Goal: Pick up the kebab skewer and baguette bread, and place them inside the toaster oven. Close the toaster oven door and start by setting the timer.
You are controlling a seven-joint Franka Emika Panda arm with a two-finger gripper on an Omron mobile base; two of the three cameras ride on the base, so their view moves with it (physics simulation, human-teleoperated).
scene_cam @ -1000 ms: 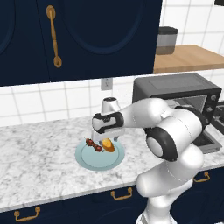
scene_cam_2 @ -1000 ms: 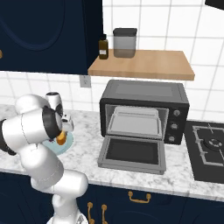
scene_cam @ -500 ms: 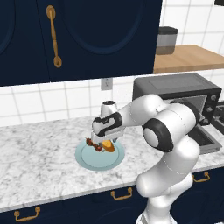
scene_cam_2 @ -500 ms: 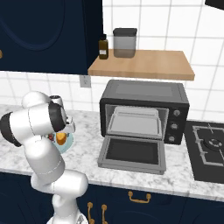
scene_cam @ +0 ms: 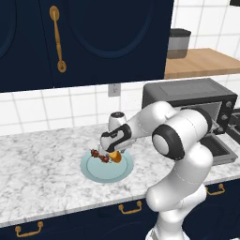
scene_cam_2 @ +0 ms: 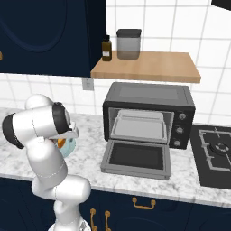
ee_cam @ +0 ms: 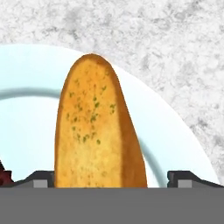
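**Gripper over the bread, oven waiting open**

Gripper [scene_cam: 111, 151] low over the pale blue plate [scene_cam: 96, 172], centre-left of the left base view — fingers spread wide, straddling the baguette bread [ee_cam: 97, 131], nothing held. Kebab skewer [scene_cam: 100, 156] lies just beside the loaf on the same plate. Toaster oven [scene_cam_2: 149, 115] sits mid-frame in the right base view, toaster oven door [scene_cam_2: 137, 158] dropped flat. Step in hand looks like the bread pick — next, probably a short descent, then closing squarely on the loaf.

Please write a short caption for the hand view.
Open gripper straddling the baguette bread on a light blue plate.
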